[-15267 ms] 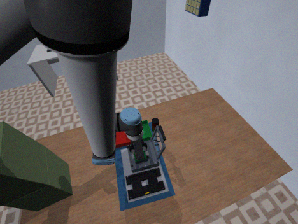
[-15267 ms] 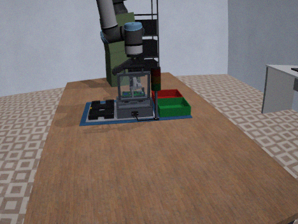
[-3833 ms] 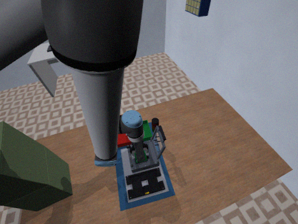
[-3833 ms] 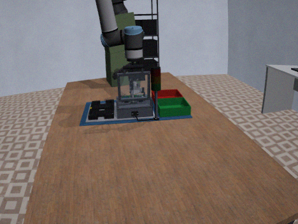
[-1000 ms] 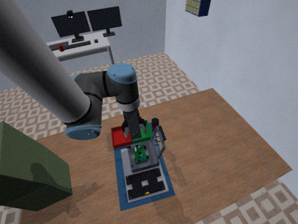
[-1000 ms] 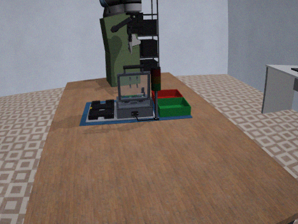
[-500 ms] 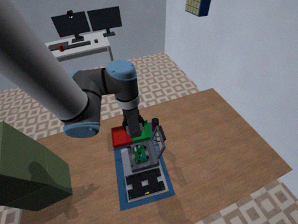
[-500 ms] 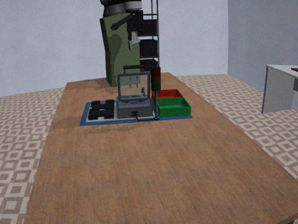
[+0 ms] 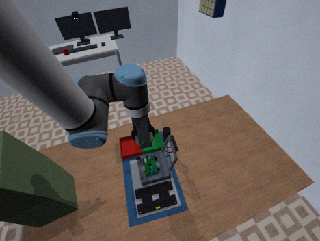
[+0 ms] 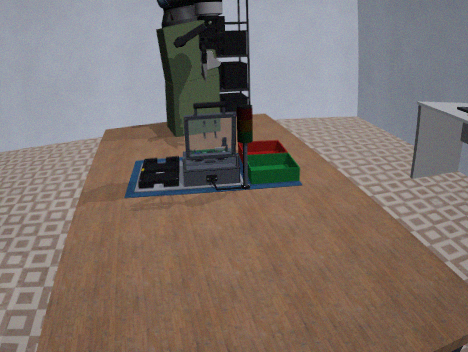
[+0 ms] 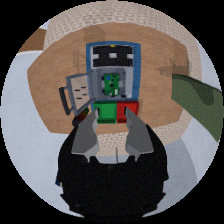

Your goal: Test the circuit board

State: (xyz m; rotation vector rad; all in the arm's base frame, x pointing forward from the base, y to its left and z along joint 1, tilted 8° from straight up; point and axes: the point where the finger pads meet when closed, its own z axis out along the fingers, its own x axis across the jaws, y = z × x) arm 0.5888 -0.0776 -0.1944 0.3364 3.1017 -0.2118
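Observation:
The green circuit board lies flat in the grey tester, component side up. The tester's lid stands open and upright. My gripper hangs high above the tester and the bins. Its fingers stand apart with nothing between them. The black tray beside the tester holds no board. The signal light looks dark.
A red bin and a green bin stand side by side past the tester on the blue mat. A green cabinet and a dark shelf rack stand beyond the table.

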